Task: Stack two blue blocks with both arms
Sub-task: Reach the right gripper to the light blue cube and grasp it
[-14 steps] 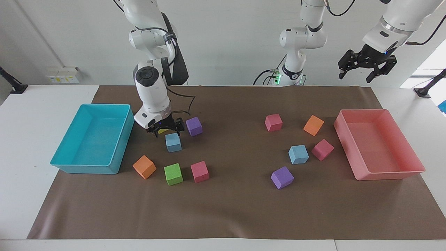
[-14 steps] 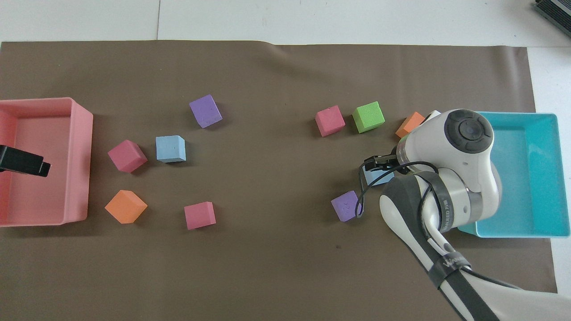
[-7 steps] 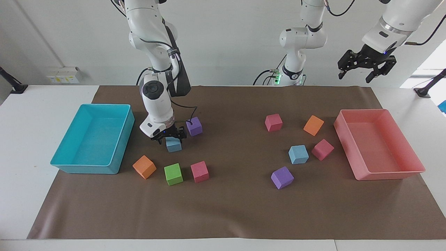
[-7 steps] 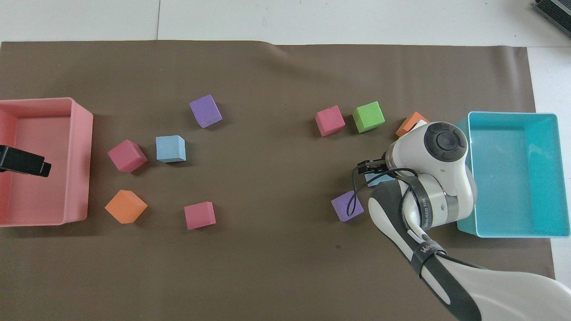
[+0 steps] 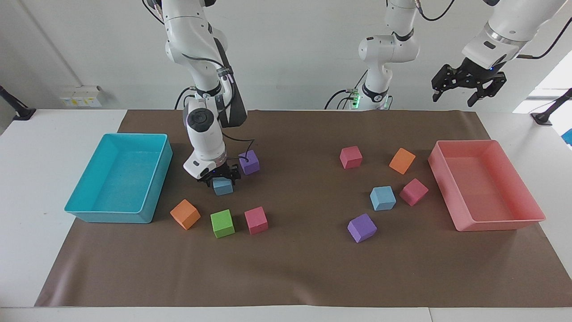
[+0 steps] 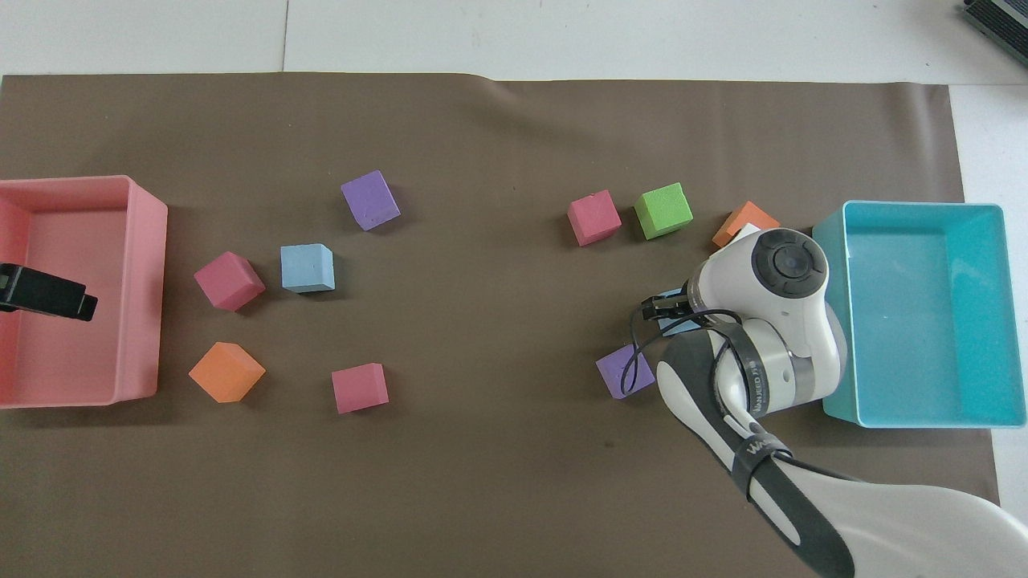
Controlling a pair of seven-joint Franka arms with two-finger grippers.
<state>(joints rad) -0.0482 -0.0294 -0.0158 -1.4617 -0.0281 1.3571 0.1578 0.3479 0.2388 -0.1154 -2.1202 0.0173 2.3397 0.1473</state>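
Overhead, blue block (image 6: 679,325) mostly hidden under right gripper (image 5: 221,177), grip unclear; left gripper (image 5: 467,87) open.

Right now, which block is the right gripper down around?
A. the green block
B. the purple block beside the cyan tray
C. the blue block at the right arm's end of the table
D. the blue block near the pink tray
C: in the facing view the right gripper sits down over the blue block beside a purple block, while the left gripper hangs open, high above the pink tray.
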